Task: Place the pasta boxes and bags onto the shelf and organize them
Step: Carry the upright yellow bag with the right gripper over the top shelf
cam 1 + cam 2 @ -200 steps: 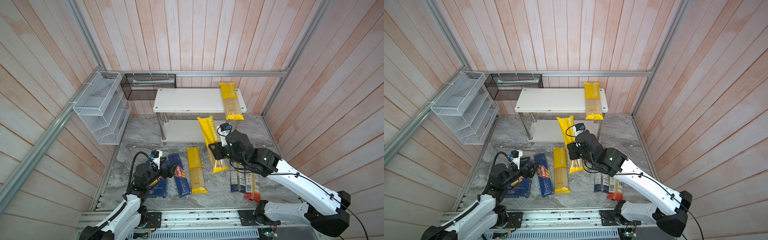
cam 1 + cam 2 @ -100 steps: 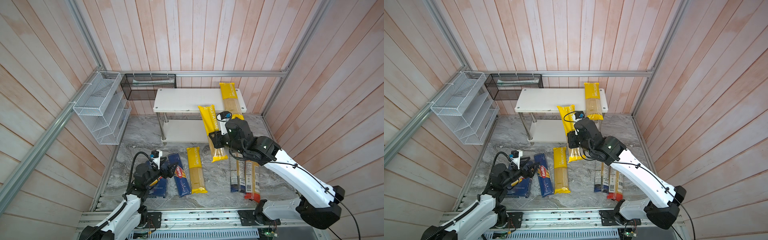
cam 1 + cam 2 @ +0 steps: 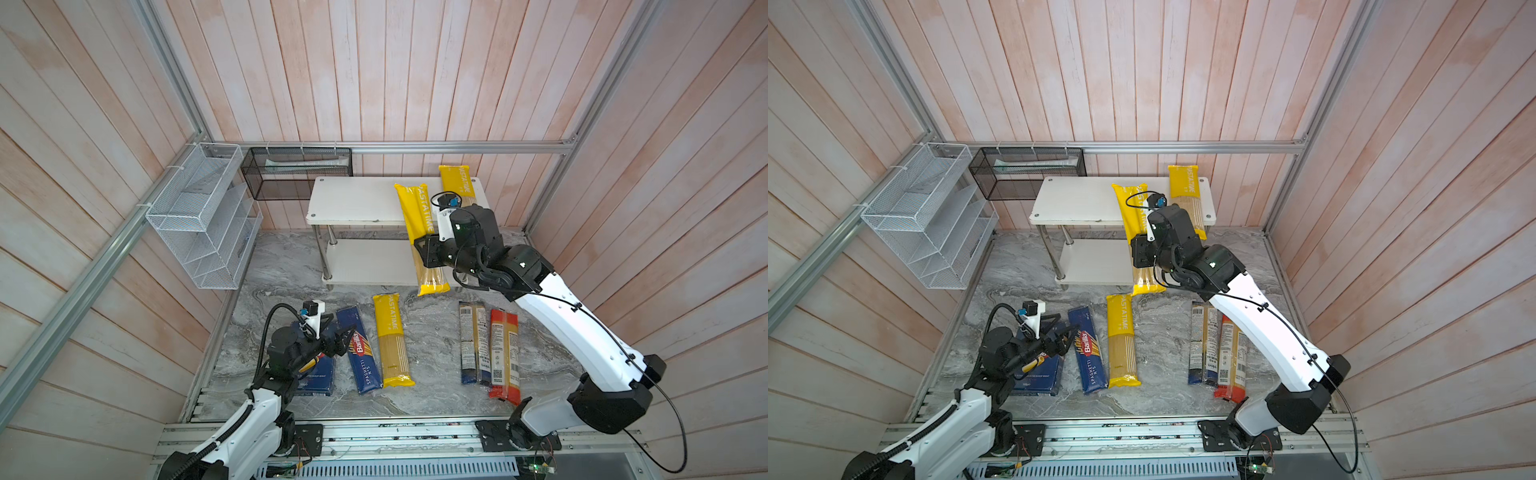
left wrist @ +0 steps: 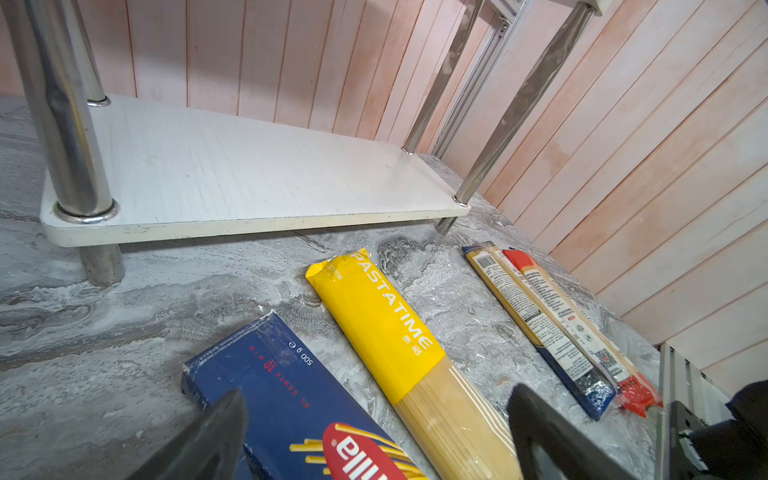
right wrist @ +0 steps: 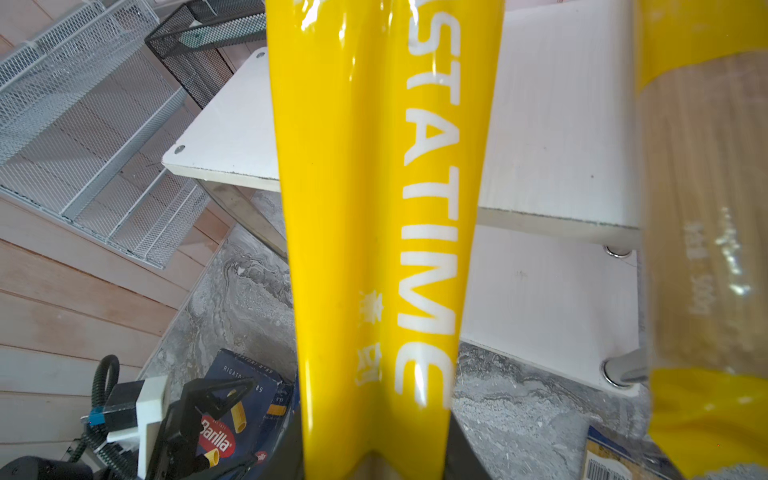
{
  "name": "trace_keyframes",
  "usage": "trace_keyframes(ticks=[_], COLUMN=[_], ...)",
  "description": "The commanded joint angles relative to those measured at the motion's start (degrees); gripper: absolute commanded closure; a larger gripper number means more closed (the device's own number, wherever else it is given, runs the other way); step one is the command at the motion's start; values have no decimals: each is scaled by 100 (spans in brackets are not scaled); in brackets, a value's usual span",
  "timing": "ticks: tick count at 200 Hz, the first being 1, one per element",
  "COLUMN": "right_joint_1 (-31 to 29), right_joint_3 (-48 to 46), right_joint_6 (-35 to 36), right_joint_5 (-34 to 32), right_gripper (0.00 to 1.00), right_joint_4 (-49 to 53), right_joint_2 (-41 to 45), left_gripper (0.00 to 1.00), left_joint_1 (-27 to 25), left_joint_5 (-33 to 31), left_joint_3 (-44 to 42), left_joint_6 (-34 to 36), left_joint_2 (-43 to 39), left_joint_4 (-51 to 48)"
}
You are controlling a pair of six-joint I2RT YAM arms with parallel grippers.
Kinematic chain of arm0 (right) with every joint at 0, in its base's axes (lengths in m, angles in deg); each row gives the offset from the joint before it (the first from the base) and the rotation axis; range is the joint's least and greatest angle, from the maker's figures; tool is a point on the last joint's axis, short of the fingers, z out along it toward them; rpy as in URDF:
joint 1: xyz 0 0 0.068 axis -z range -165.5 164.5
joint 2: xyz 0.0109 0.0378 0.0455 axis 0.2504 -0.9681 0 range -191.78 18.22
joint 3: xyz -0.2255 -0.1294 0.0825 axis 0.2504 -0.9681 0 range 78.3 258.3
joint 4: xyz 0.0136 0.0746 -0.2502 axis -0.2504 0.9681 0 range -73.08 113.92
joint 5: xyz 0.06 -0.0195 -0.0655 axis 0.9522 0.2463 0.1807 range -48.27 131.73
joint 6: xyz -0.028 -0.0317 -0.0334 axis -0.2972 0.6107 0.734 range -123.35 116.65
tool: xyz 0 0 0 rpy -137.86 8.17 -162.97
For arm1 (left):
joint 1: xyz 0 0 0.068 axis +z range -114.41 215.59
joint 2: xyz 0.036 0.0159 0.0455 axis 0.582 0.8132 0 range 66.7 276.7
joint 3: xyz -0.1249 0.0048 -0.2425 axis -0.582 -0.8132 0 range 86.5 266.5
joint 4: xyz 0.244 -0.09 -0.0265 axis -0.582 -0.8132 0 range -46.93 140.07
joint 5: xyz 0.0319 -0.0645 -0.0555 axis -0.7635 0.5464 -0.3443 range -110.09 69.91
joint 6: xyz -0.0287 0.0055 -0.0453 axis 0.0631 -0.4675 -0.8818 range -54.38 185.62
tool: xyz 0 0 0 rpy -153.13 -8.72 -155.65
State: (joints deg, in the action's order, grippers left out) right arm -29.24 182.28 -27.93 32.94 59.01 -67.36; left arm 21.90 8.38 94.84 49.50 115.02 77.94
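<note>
Held yellow bag [image 3: 413,212] is pinched in right gripper [image 3: 426,251] over front edge of shelf [image 3: 353,199] — likely not set down. Second yellow bag [image 3: 455,185] lies on shelf top. Left in front of shelf: third yellow bag [image 3: 390,336], Spaghetti box [image 3: 361,353], Rigatoni box [image 3: 320,374], blue-ended bag [image 3: 473,340], red-ended bag [image 3: 503,357] — left gripper [image 4: 376,395] spread, empty.

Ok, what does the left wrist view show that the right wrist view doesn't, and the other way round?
Only the left wrist: the floor yellow bag, lying flat. Only the right wrist: the held yellow bag clamped in the right gripper, the shelved yellow bag lying on the top board, the white wire rack, the black mesh basket and the Rigatoni box. Both: the shelf's lower board and the marble floor.
</note>
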Motion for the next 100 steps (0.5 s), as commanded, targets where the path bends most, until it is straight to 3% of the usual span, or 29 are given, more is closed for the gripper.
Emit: trace_keyframes(ticks=[1,100], right_joint_1=[173,601], right_joint_3=[556,1295], right_joint_6=[126,278], right_joint_5=[155,732], right_gripper=[85,85], right_joint_4=[-605,-794], right_joint_2=[-39,-729], left_gripper=[0,0], left_joint_1=[-28,-32], left_joint_5=[-17,-26], left_joint_3=[-17,-18], left_joint_6=[83,88], left_joint_2=[15,-25], left_joint_4=[60,20])
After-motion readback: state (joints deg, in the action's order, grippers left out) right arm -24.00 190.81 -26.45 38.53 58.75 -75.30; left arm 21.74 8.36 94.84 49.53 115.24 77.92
